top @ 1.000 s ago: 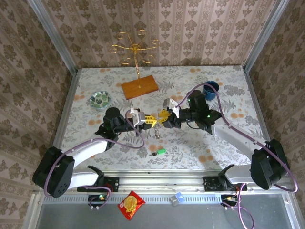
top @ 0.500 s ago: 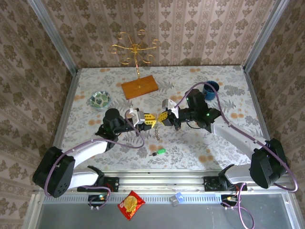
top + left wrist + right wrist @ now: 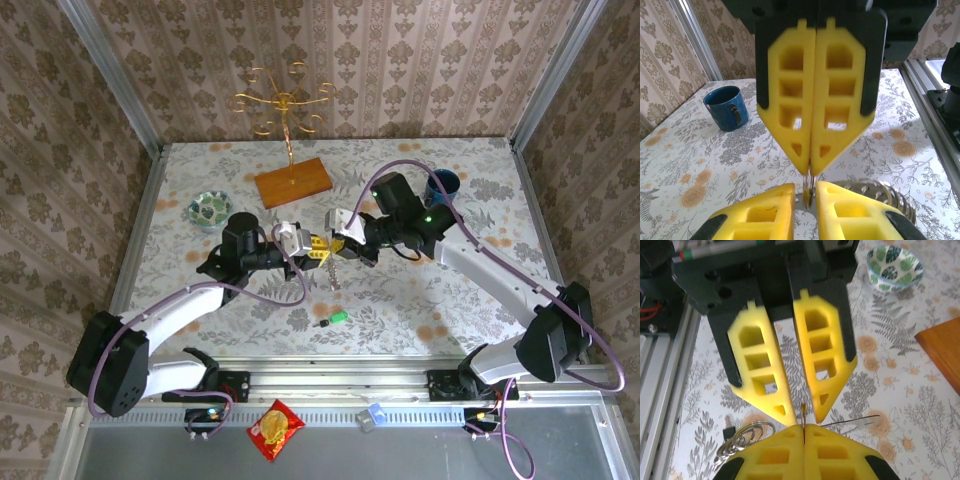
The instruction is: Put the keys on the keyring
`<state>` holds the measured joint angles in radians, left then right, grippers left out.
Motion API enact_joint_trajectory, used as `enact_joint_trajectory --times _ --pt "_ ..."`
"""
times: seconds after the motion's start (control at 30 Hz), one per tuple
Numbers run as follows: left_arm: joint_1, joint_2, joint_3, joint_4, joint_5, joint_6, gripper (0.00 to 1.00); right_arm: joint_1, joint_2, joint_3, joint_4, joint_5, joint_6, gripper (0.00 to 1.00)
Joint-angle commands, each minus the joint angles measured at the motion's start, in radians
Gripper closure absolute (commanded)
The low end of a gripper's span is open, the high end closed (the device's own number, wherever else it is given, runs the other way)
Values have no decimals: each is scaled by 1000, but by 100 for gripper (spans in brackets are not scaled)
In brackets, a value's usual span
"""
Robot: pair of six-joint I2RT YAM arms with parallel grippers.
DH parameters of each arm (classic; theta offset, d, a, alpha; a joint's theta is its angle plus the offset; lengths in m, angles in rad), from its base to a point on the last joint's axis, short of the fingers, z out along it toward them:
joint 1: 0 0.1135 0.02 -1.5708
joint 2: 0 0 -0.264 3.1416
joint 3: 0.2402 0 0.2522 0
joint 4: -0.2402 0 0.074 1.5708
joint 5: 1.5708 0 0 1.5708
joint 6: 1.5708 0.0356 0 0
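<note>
Floral tablecloth (image 3: 450, 300), damask-papered walls (image 3: 400, 60); right gripper (image 3: 804, 432) clamped on keyring (image 3: 803, 416), left gripper (image 3: 805, 194) slightly apart around it.

Lab robot booth dressed as a home: damask wallpaper panels (image 3: 420, 70), aluminium frame posts (image 3: 108, 75), floral tablecloth (image 3: 400, 320), extrusion rail (image 3: 340, 372)

My arms (image 3: 185, 305) are white links between black joints, each trailed by a lilac cable (image 3: 405, 163). My left gripper (image 3: 805, 190) and right gripper (image 3: 804, 427) have yellow fingers (image 3: 850, 215) with square cut-outs in black mounts. A green light (image 3: 426, 211), I think, dots my right wrist.
</note>
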<state>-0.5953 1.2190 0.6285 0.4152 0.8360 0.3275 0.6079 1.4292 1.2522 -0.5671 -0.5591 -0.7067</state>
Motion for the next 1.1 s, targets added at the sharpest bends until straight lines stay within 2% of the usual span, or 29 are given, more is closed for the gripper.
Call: enact_joint_trajectory --times 0.0,0.2,0.33,0.67,0.93,1.0,1.03,1.07 --pt "-4 -9 30 -37 34 35 82 22 17 53 -92 50 -65 100" --pt "-5 7 33 -26 48 14 89 43 24 73 -98 45 -72 100" --pt "-6 7 33 -40 45 17 85 43 11 61 -69 21 -61 100" --pt "-5 14 39 -79 52 29 85 45 20 60 -58 13 -53 100" --pt "-6 34 34 -67 78 9 99 43 11 21 -1 -30 -13 100" --pt "-6 33 27 -47 76 0 100 38 2 2 23 -43 3 100" --pt "-6 32 19 -32 74 -6 100 32 -8 -15 53 -46 20 97" --pt "-6 28 12 -16 72 -13 100 20 -20 -32 85 -53 45 88"
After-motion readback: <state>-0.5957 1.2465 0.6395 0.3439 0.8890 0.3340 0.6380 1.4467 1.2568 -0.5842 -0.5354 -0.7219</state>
